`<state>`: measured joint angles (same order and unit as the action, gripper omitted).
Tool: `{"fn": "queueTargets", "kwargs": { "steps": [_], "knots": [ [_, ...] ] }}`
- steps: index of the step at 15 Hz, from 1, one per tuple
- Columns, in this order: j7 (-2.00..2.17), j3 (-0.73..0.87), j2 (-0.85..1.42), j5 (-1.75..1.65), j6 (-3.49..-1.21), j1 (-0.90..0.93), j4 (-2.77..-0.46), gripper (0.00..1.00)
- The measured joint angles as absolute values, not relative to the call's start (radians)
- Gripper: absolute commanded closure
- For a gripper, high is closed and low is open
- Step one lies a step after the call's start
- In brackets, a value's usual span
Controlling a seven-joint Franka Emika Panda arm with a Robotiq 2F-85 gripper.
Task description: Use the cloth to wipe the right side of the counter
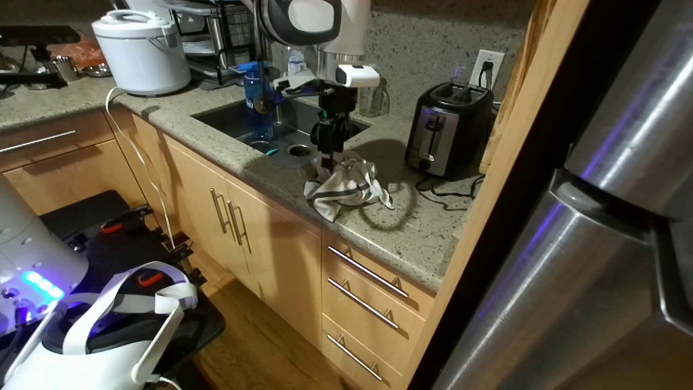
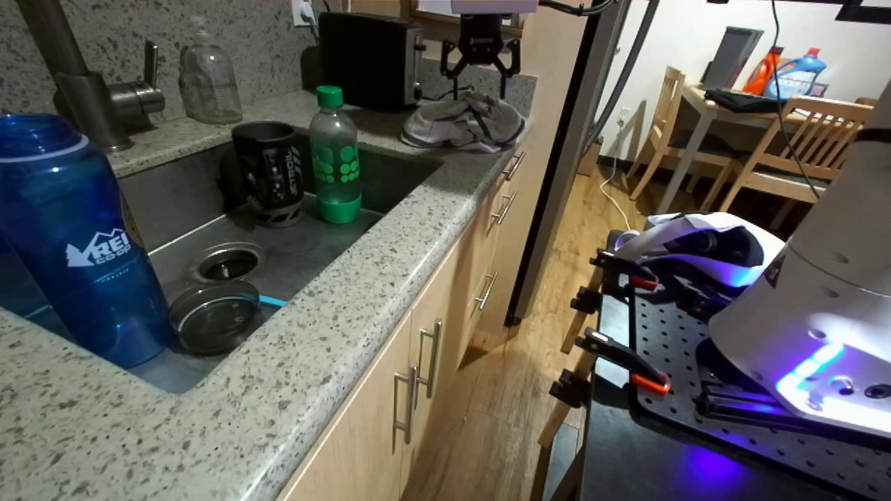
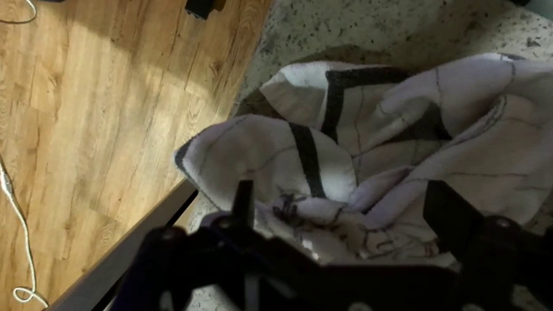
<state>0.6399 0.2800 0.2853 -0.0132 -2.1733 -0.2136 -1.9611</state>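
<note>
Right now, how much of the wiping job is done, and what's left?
Looks done: the gripper is lined up over the crumpled cloth, which lies on the counter near the toaster. In hand: seemingly the grab; the fingers stand wide apart with no cloth pinched between them. Left: probably closing on the cloth, then wiping the counter's right side. The pictures can't show whether any patch was already wiped.

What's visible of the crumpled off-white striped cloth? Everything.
The crumpled off-white striped cloth looks like soft fabric, with dark bands, thin dark lines and a patterned patch. It lies heaped and folded, corners splayed, on the speckled grey stone counter, near the front edge. The open black two-fingered end effector is over it; contact is unclear.
</note>
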Motion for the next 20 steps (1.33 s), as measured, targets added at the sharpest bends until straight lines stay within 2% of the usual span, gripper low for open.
{"fn": "queueTargets", "kwargs": {
  "steps": [13, 14, 15, 20],
  "knots": [
    [0.679, 0.304, 0.395, 0.021, -2.246, -0.219, -1.929, 0.0],
    [0.679, 0.304, 0.402, 0.022, -2.249, -0.218, -1.928, 0.25],
    [0.679, 0.304, 0.407, 0.022, -2.25, -0.218, -1.928, 0.26],
    [0.679, 0.303, 0.415, 0.022, -2.27, -0.209, -1.928, 0.65]
  ]
}}
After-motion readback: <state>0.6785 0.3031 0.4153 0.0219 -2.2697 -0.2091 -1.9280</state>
